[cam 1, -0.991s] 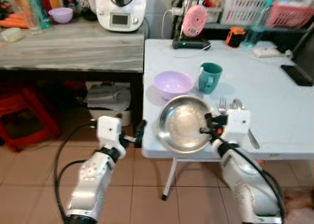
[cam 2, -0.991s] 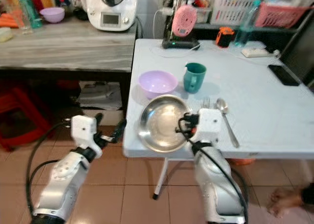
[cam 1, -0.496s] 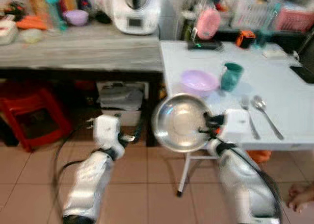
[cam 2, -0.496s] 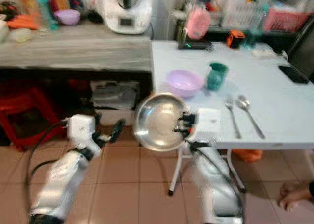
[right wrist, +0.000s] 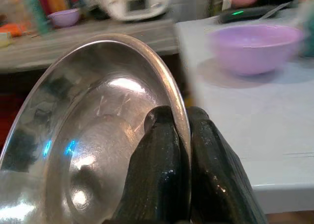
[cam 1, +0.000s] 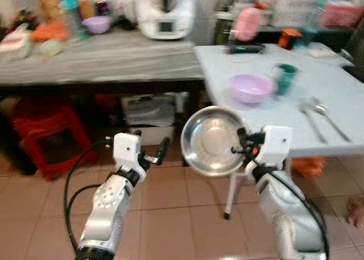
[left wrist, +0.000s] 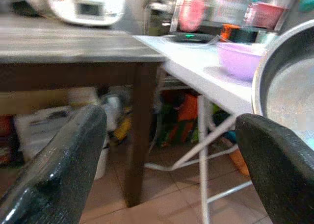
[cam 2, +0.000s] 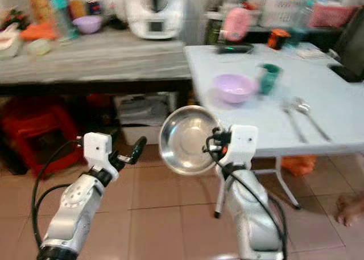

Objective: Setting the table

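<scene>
While the head views are somewhat blurred, the layout can be read from the robot's left across to its right. On the far left a red stool (cam 1: 46, 133) is seen on the tiled floor under a grey wooden counter (cam 1: 102, 61), on which a white kitchen appliance (cam 1: 165, 12) is stood. The left gripper (cam 1: 157, 155) is held out in front of the counter, its two fingers (left wrist: 59, 165) spread wide apart with nothing between them. Next, the steel plate (cam 1: 212, 141) is held in the air over the floor, just off the near left corner of the white table (cam 1: 335, 95); it is tipped nearly on edge, its hollow face turned towards the camera. Its right rim is pinched by the right gripper (right wrist: 176, 136), whose fingers are closed tight on either side of the metal edge. On the table a lilac bowl (cam 1: 251, 87) is set, a teal mug (cam 1: 284, 78) just beside it, and further right a fork (cam 1: 310, 118) and spoon (cam 1: 327, 116) are laid side by side, their handles pointing to the near edge.
</scene>
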`<state>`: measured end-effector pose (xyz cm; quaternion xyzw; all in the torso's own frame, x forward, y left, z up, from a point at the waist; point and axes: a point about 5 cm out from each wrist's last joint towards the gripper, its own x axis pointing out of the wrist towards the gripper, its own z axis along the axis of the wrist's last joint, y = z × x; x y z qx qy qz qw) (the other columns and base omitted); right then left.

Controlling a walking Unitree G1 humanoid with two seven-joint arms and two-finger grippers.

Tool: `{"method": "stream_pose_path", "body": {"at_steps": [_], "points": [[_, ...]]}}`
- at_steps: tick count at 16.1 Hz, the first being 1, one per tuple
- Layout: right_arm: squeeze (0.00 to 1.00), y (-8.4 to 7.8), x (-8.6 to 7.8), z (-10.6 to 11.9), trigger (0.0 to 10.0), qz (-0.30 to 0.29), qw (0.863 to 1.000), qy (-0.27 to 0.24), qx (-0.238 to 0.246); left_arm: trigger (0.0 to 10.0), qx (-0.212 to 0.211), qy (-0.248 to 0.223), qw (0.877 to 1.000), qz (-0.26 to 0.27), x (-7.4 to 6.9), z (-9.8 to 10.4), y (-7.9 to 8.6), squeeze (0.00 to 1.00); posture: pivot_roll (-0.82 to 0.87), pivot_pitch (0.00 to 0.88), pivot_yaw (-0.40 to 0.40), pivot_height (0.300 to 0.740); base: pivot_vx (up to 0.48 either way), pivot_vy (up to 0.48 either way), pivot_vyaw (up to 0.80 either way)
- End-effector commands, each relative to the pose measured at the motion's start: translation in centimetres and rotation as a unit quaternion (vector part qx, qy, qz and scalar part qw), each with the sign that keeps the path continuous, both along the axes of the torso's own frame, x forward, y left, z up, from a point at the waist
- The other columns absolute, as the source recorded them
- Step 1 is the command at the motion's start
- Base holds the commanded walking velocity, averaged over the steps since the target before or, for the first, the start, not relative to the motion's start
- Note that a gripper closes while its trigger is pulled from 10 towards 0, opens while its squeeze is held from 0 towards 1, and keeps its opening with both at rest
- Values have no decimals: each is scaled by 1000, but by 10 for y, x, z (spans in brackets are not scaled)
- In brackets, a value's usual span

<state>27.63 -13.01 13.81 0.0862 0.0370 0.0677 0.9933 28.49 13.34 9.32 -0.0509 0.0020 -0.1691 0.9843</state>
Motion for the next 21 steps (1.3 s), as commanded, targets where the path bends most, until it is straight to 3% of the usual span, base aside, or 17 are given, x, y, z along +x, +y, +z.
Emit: {"method": "stream_pose_path", "body": {"at_steps": [1,8,14,21], "points": [[0,1,0,8,10000,4,1000,-21,-4,10000,6,-8,1000,5,2,4,1,0,-74,0,-18,740,0,472,0],[0,1,-3,9,10000,7,1000,-28,-8,10000,13,-10,1000,24,5,4,3,0,-79,0,-18,740,0,472,142],[0,0,-5,10,10000,13,999,-34,-9,10000,43,-27,997,56,8,8,15,0,-79,0,-18,740,0,0,140],[0,3,-9,11,10000,24,999,-40,-12,10000,33,-26,998,54,8,8,15,0,-83,0,-17,740,234,0,590]]}}
